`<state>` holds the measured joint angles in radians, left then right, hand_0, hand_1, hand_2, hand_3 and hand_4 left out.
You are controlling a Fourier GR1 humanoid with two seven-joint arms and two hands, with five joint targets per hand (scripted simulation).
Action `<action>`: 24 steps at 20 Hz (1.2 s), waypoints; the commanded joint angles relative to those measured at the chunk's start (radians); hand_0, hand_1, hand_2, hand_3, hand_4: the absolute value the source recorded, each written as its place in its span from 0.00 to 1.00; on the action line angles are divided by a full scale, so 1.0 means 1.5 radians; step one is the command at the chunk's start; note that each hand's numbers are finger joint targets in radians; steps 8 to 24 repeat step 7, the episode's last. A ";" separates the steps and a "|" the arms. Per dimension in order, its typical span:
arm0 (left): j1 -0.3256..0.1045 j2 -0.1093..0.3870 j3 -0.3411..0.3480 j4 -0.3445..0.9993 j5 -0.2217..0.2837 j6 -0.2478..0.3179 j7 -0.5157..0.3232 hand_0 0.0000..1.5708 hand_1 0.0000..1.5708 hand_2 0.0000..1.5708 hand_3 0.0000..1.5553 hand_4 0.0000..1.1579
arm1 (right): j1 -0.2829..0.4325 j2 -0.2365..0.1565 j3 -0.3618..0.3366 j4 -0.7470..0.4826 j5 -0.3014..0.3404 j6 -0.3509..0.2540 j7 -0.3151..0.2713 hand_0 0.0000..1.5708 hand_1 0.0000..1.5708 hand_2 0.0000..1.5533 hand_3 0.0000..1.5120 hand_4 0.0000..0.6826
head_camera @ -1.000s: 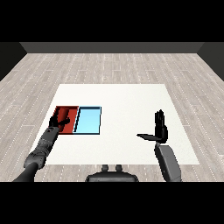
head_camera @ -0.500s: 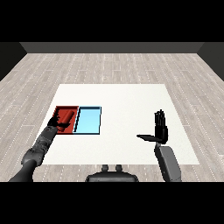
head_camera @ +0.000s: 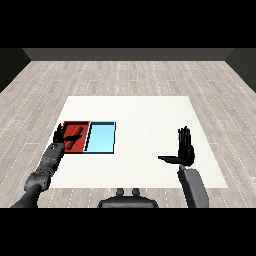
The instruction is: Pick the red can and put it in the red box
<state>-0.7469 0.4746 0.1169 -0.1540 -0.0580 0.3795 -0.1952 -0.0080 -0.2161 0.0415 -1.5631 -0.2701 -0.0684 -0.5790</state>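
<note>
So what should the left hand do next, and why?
Probably lift away from the red tray. The can already lies inside it, and the left hand, fingers open, sits at the tray's left edge beside it. The right hand is idle.

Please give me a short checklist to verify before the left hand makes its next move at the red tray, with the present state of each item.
1. Red can is inside the red tray: ok, it lies on its side there.
2. Left hand has let go of the can: cannot tell, the fingers look spread at the tray's left edge.
3. Blue tray holds nothing: ok.
4. Right hand is away from the trays: ok, open above the table's right side.
5. Can is at rest: cannot tell.
</note>
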 commanded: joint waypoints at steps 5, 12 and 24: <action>0.010 -0.080 0.119 -0.209 0.143 -0.071 -0.297 0.00 0.00 0.00 0.00 0.00 | 0.008 0.006 0.017 -0.021 -0.008 0.018 0.008 0.00 0.00 0.00 0.00 0.00; 0.027 -0.099 0.108 -0.261 0.151 -0.107 -0.320 0.00 0.00 0.00 0.00 0.00 | -0.002 -0.007 0.002 -0.002 -0.010 0.028 0.002 0.00 0.00 0.00 0.00 0.00; 0.027 -0.099 0.108 -0.261 0.151 -0.107 -0.320 0.00 0.00 0.00 0.00 0.00 | -0.002 -0.007 0.002 -0.002 -0.010 0.028 0.002 0.00 0.00 0.00 0.00 0.00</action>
